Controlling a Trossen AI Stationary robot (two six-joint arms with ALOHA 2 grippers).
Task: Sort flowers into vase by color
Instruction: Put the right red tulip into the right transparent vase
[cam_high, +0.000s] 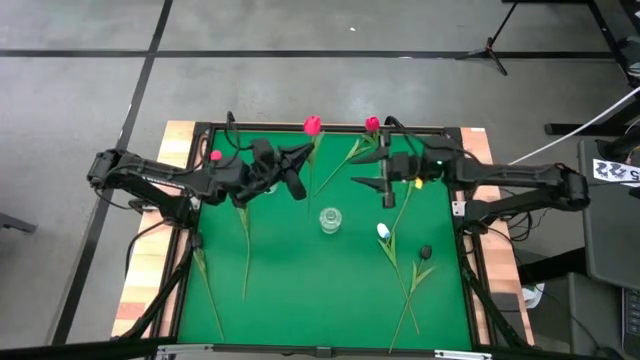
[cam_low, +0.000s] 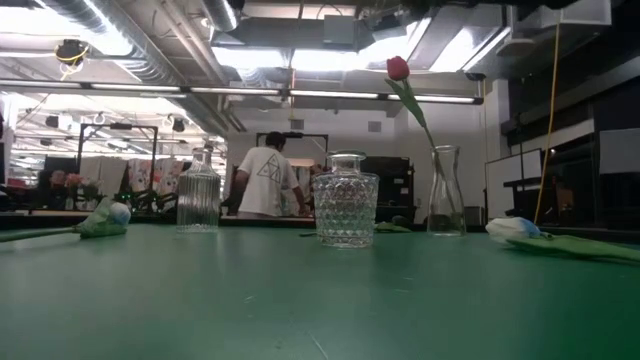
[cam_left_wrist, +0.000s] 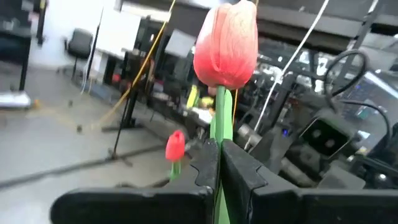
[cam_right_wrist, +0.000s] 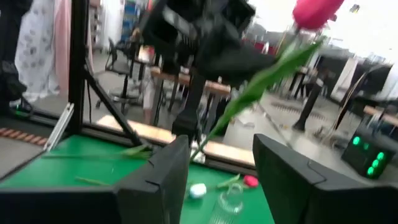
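My left gripper is raised over the far middle of the table, shut on a red tulip. My right gripper hovers open beside it on the right, touching nothing. In the right wrist view a red tulip head and a long green leaf show beyond its open fingers. A second red tulip stands with its stem in a glass carafe. Two white tulips and a dark one lie flat on the green mat. Neither gripper shows in the low view. My left gripper pinches the red tulip's stem between its two fingers, a short way below the head. The fingers come in roughly level from the table's left, across the stem. The head stands upright above them; the lower stem hangs below the gripper.
A cut-glass vase stands mid-table. A ribbed glass bottle stands at the far left. More green stems lie on the left and near right of the mat. A black frame edges the mat. A person stands in the room beyond.
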